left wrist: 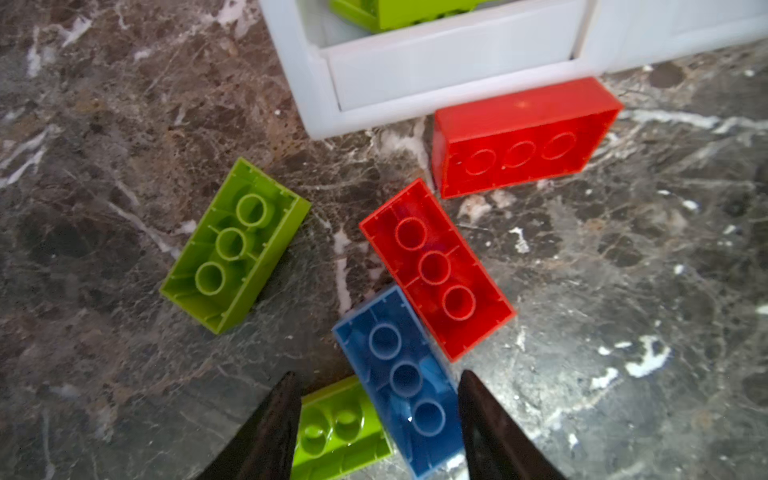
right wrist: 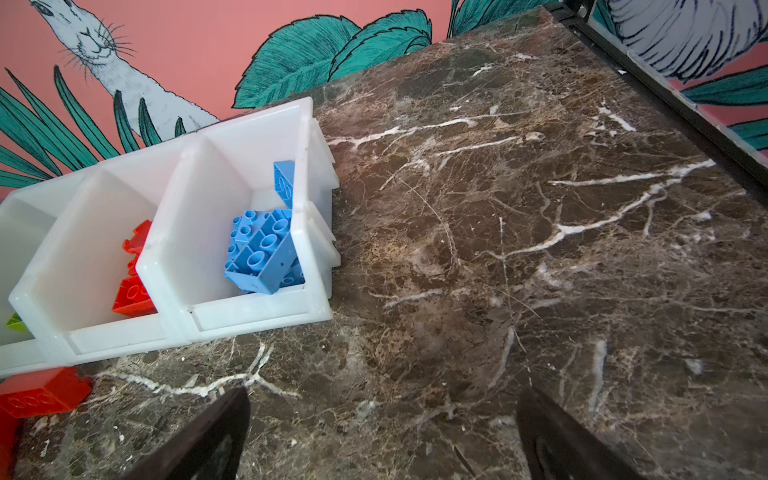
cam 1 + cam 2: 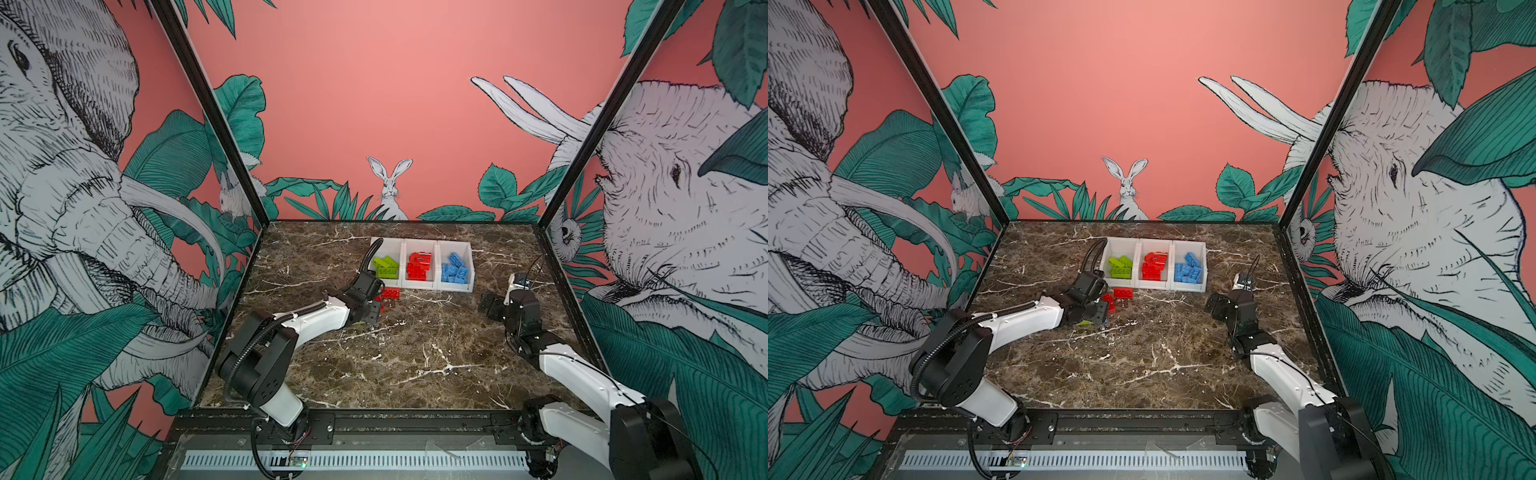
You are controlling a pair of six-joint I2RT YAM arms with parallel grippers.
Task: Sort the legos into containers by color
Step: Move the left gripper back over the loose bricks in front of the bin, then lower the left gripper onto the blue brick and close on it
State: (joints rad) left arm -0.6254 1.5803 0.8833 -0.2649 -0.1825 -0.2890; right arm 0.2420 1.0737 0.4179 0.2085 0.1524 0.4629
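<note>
While both jaws gape, blue brick [image 1: 399, 374] lies between left pair — underside up.

Three joined white plastic bins [image 3: 420, 284] in a row: lime bricks [image 3: 386, 266] in L bin, red bricks [image 3: 419, 266] mid, blue bricks [image 3: 455, 270] R. Loose: red brick [image 1: 523, 137] on its long side just beside L bin front; hollow side up: 2nd red brick [image 1: 436, 270], blue brick [image 1: 399, 374] alongside it, lime brick [image 1: 232, 245], 2nd lime brick [image 1: 336, 428].

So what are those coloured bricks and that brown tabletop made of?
The bricks look like glossy moulded plastic: hollow undersides with tubes, edges catching light. The tabletop looks like polished brown marble, white-veined; it could be a printed laminate.
</note>
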